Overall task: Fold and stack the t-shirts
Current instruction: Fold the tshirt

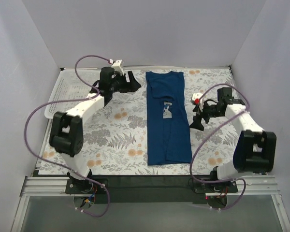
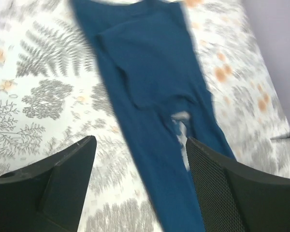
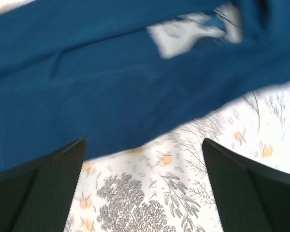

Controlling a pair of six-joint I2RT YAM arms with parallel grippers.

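One dark blue t-shirt [image 1: 166,118] lies in the middle of the table, folded lengthwise into a narrow strip, with a white print [image 1: 166,111] showing near its middle. It also shows in the left wrist view [image 2: 150,96] and the right wrist view [image 3: 111,82]. My left gripper [image 1: 134,81] hovers open and empty just left of the shirt's far end. My right gripper [image 1: 197,118] hovers open and empty just right of the shirt's middle. Neither touches the cloth. No second shirt is in view.
A floral tablecloth [image 1: 111,140] covers the table. A white mesh basket [image 1: 67,92] stands at the far left edge. White walls close in the back and both sides. A black strip [image 1: 150,181] runs along the near edge by the arm bases.
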